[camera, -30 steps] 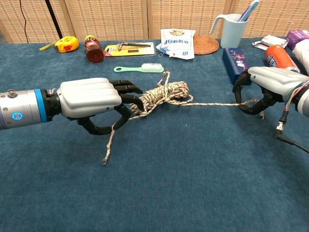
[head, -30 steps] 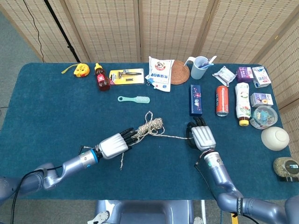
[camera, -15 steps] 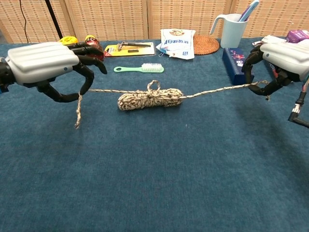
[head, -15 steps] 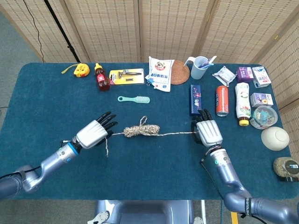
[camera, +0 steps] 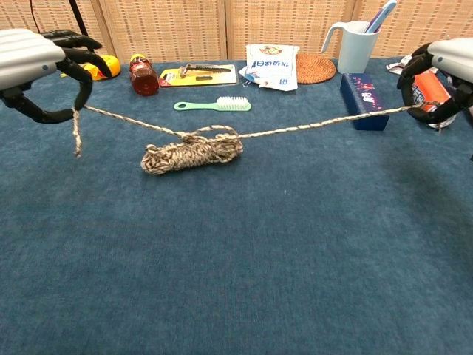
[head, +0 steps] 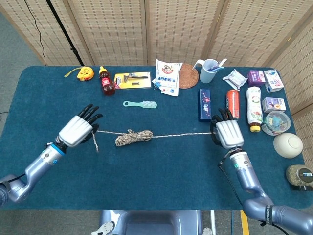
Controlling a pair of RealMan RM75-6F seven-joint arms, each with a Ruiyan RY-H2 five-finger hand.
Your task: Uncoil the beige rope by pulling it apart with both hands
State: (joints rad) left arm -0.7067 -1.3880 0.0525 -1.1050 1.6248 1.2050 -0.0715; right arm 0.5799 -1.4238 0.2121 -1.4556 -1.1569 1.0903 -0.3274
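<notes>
The left hand [head: 77, 130], silver-backed with black fingers, pinches one end of the beige braided rope [head: 133, 137] between thumb and curled fingers, a short tail dangling below its grip; in the chest view this hand [camera: 33, 63] is cut off at the frame's left edge, so only part of it shows. The right hand [head: 229, 133] grips the other end, fingers curled around it, and the chest view clips this hand [camera: 443, 74] at the right edge, where the exact pinch is hard to make out. Between the hands the rope runs as a taut line, with a still-wound bundle lying on the dark blue felt table [head: 161, 171], nearer the left hand. Beyond the bundle lies a mint-green plastic brush [head: 140, 104]. Just beside the right hand lie a dark blue box [head: 205, 105] and a red can [head: 232, 104], partly hidden behind its fingers.
</notes>
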